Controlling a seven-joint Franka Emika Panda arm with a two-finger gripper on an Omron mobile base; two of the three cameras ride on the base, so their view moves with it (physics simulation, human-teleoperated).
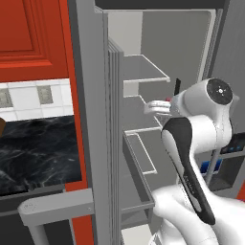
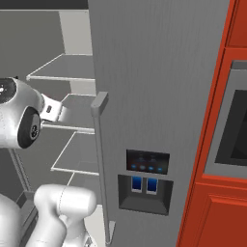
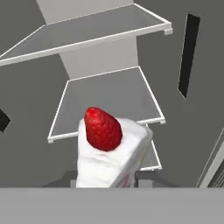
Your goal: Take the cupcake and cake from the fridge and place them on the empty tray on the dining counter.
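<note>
Hand [image 3: 107,178] clamped on the cake [image 3: 111,151] (strawberry on top), fingers either side of the slice, inside the open fridge [image 3: 109,92] above its shelves.

we had both base cams behind the arm, close, sharing the fridge [image 1: 143,76] shelves; hand cam looked along the gripper inside.

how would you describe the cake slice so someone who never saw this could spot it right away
Look inside the open grey fridge, among its white-edged shelves. The cake sits close in front of the hand camera, between the pincer tips. It is a white wedge topped by a single red strawberry, the one colourful thing among bare shelves.
</note>
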